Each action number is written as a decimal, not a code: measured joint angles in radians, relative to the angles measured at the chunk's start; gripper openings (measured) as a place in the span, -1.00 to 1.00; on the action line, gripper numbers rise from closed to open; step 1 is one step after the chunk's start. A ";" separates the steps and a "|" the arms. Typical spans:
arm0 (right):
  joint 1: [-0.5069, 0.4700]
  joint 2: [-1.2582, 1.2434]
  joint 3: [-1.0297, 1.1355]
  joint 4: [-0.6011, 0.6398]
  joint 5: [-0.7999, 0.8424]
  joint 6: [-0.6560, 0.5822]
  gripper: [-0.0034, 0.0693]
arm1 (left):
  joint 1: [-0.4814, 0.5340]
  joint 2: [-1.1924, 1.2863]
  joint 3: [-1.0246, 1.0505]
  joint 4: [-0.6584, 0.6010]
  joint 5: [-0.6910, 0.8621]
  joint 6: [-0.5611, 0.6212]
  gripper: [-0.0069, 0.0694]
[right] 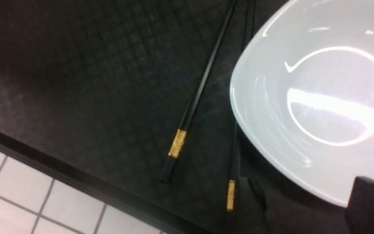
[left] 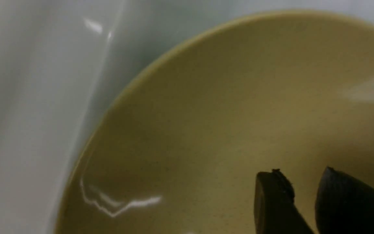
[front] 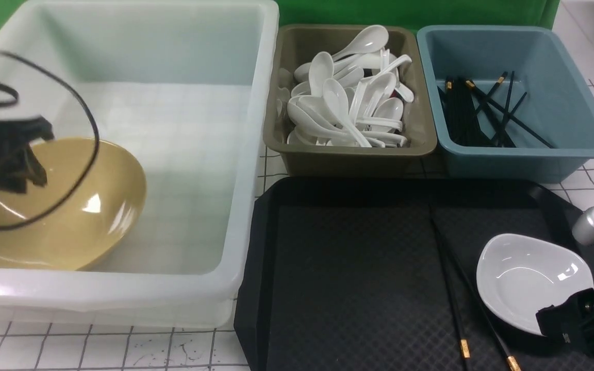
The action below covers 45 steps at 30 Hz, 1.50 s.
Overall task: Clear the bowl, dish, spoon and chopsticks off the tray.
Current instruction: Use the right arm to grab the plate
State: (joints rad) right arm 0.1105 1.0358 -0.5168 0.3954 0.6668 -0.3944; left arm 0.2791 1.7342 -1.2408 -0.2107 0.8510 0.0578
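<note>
two chopsticks (front: 449, 288) (right: 200, 91) lie on the black tray (front: 348, 268) (right: 76, 65), touching at their far tips and spreading apart toward their gold-banded near ends. the front view cuts those ends off at its lower edge. the white dish (front: 526, 278) (right: 320, 97) sits on the tray just beside them, and from the wrist its rim covers part of the nearer stick.

the right claw (front: 560, 319) (right: 304, 191) is mostly out of the front view at the lower right corner. its wrist camera shows the jaws standing wide, one on each side of the dish's near rim. whether either pad touches the dish cannot be told.

the yellow bowl (front: 96, 206) (left: 222, 113) rests tilted inside the big translucent tub (front: 183, 129) (left: 28, 113) on the left of the tiled tabletop (front: 70, 350). the left claw (front: 39, 157) (left: 302, 182) is a dark blur over it, behind a looping cable (front: 88, 108). the wrist view shows only its two tips, a little apart above the bowl's inside, with nothing between them.

many white spoons (front: 348, 98) are heaped in the olive bin (front: 348, 159), and none can be singled out as the task's own. more black chopsticks (front: 477, 113) lie in the blue bin (front: 513, 162).
</note>
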 joint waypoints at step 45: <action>0.004 0.232 -0.454 0.257 -0.004 -0.043 -0.68 | -0.268 -1.058 0.039 -0.127 0.028 0.217 -0.73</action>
State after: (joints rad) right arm 0.1147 1.2675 -0.9710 0.6524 0.6624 -0.4372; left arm 0.0111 0.6761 -1.2021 -0.3376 0.8785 0.2745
